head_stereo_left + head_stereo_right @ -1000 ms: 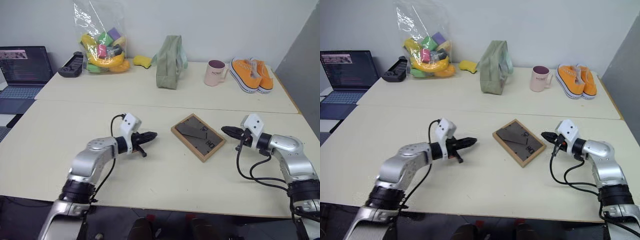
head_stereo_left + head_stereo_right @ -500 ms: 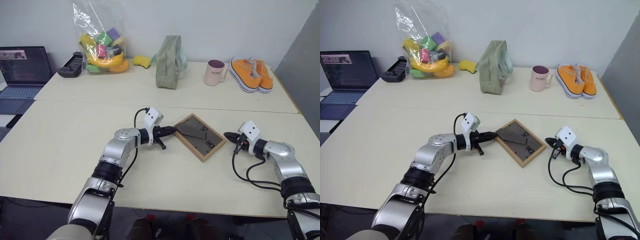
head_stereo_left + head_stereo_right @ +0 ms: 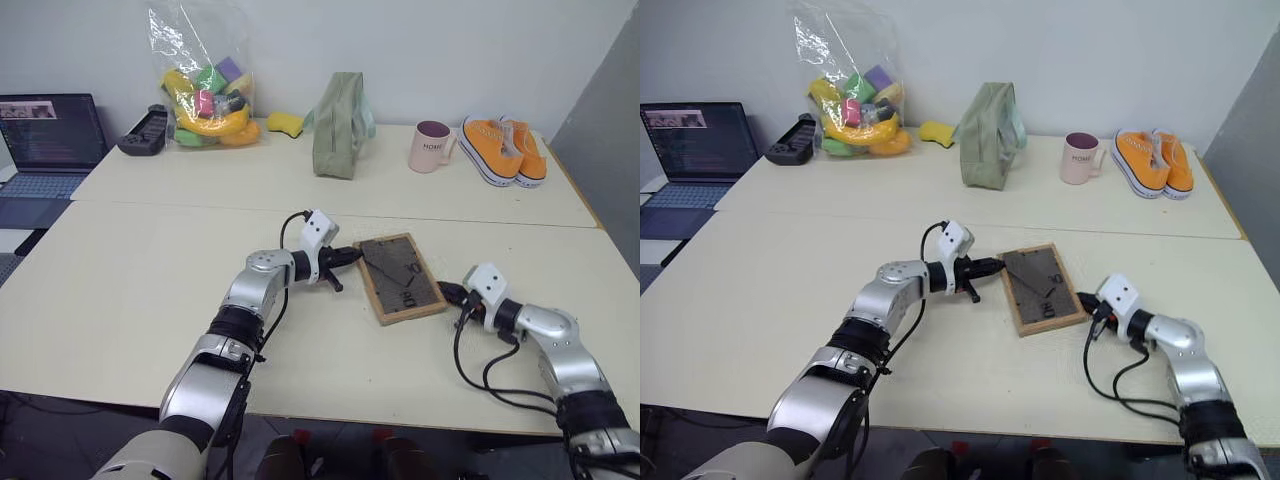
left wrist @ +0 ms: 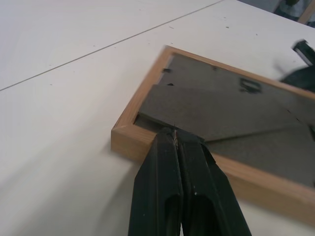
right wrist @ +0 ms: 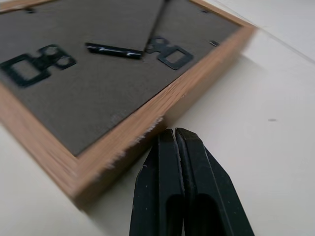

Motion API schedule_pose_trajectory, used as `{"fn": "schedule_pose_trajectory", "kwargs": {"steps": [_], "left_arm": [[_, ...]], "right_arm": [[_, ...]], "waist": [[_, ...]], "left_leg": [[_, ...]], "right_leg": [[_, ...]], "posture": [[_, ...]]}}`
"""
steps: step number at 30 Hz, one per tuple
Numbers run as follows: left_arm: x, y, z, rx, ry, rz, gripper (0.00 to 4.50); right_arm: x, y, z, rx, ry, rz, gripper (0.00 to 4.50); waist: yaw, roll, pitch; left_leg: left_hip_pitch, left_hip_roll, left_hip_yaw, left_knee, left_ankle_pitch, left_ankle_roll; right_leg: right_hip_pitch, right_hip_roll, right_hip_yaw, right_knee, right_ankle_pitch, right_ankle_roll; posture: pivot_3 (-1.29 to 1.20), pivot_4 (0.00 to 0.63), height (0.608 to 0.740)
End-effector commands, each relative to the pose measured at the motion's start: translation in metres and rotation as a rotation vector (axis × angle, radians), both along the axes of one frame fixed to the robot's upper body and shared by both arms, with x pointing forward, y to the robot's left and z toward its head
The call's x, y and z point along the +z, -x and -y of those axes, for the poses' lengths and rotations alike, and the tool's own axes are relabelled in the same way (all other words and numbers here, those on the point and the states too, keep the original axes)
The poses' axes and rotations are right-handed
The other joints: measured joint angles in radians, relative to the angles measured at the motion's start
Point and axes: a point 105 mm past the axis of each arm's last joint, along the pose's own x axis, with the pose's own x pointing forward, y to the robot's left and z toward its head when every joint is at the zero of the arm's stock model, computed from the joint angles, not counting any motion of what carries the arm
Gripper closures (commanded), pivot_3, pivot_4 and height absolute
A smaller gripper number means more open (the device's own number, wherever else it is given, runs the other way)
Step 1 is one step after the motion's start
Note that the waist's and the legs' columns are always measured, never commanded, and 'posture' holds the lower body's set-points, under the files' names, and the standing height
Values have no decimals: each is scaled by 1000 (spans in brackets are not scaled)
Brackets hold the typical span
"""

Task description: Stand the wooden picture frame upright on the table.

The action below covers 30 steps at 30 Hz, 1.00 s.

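frame: wooden picture frame is lying back-up on the table
left gripper: pinched together, touching frame's edge
right gripper: pinched together, meeting opposite edge
behind: mug, green bag, both sitting well apart

From my seat at the controls, the small rectangular light-wood picture frame lies flat, back side up, on the near section of the large pale beige table, just right of centre. My left gripper sits at the frame's nine o'clock, closed tips touching its edge near a corner; my right gripper sits at its four o'clock, pressed-together tips at the opposite edge. Across the seam, on the far section: a pink mug at the frame's twelve o'clock, orange sneakers at one, a green fabric bag at eleven, a clear plastic bag of toys at ten. An open laptop stands beyond the table's left edge.
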Motion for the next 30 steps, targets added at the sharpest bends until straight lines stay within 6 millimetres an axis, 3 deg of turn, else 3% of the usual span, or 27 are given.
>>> {"fn": "schedule_pose_trajectory", "kwargs": {"steps": [1, 9, 14, 17, 20, 22, 24, 27, 30], "left_arm": [[13, -3, 5, -23, 5, 48, 4483], [13, -2, -6, -36, -29, 56, 4483], [13, 18, -43, -61, -89, -20, 4483], [25, 34, -71, -37, -89, -125, 4483], [37, 45, -80, 0, -37, -236, 4483], [56, 55, -86, 52, 94, -437, 4483], [70, 65, -88, 62, 264, -676, 4119], [72, 78, -87, 7, 340, -750, 3577], [61, 81, -92, 17, 404, -838, 2891]], "right_arm": [[22, 11, -19, 47, -35, 47, 4423], [24, 4, -15, -2, -40, 46, 4423], [23, 1, -6, -11, -2, 52, 4423], [20, 1, 0, -11, 25, 51, 4423], [18, 0, 4, -12, 32, 49, 4423], [15, -1, 5, -12, 38, 42, 4423], [12, -3, 3, -6, 40, 41, 4500], [12, -4, 0, 0, 31, 41, 4500], [10, -4, -1, 1, 31, 40, 4500]], "waist": [[-1, 0, 0], [-2, 0, 0], [-6, 0, 0], [-11, 0, 0], [-2, 0, 0], [4, 0, 0], [3, -1, 1], [-8, -1, 1], [-19, -1, 1]], "left_leg": [[0, 0, 0, 0, 0, 0], [0, -1, 0, 1, 0, 0], [0, 0, 0, 0, 0, 0], [-1, 1, 0, -1, 0, 0], [-2, 0, 0, 0, 0, 0], [-3, 0, -1, 1, 0, 0], [-3, -1, -2, 3, 0, 0], [-2, -1, -3, 5, 0, 1], [0, 0, -3, 4, 0, 0]], "right_leg": [[0, 0, 0, 0, 0, 0], [-1, 0, 0, 1, 0, 1], [-1, 0, 0, 1, 0, 1], [-3, 0, 1, 1, 0, 0], [-4, 0, 0, 4, 0, 0], [-4, 0, -1, 4, 0, 0], [-3, 0, -1, 6, 0, 1], [-4, 0, -1, 10, -2, 3], [-3, 0, 0, 12, 0, 1]], "posture": [[0, 150, 740], [0, 150, 740], [0, 150, 740], [0, 150, 740], [0, 150, 740], [0, 150, 740], [0, 150, 740], [0, 150, 740], [0, 150, 740]]}}
